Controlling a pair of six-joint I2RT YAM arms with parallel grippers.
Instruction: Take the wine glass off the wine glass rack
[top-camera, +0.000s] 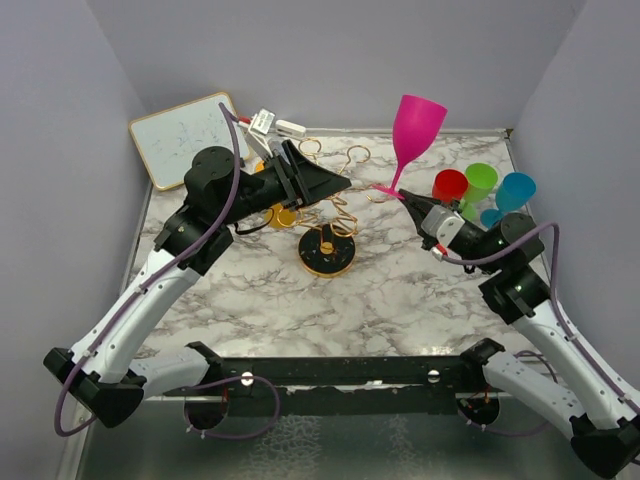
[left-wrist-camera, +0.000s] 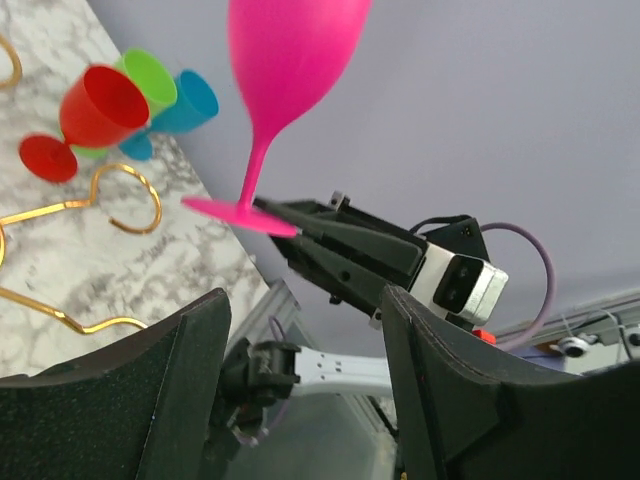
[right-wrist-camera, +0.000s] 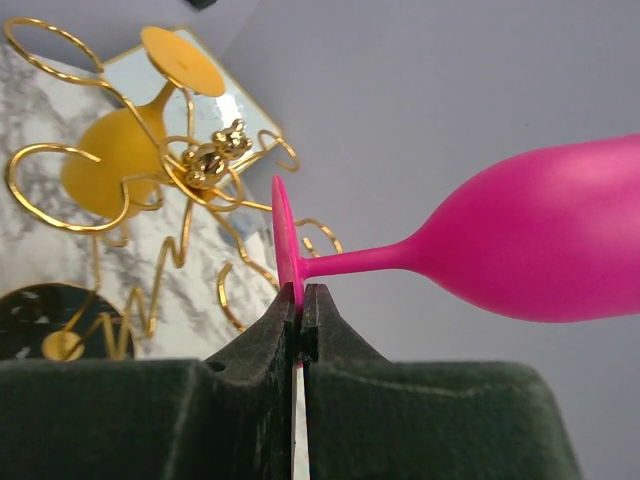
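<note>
Wine glass (top-camera: 418, 122): pink, upright, clear of the wine glass rack (top-camera: 328, 252). The right gripper (top-camera: 405, 197) is clamped on the rim of the glass's foot, with the bowl above the fingertips. The rack stands left of that claw, apart from the foot. The left gripper (top-camera: 338, 185) — jaws parted, holding nothing — covers part of the rack from above. A yellow glass (right-wrist-camera: 110, 160) beneath it is mostly hidden there.

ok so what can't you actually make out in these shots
- pink plastic wine glass: rim cut off by the right edge in the right wrist view and by the top edge in the left wrist view
- orange wine glass on the gold wire rack: mostly hidden under the left arm in the top view
- whiteboard marks: too faint in the top view
</note>
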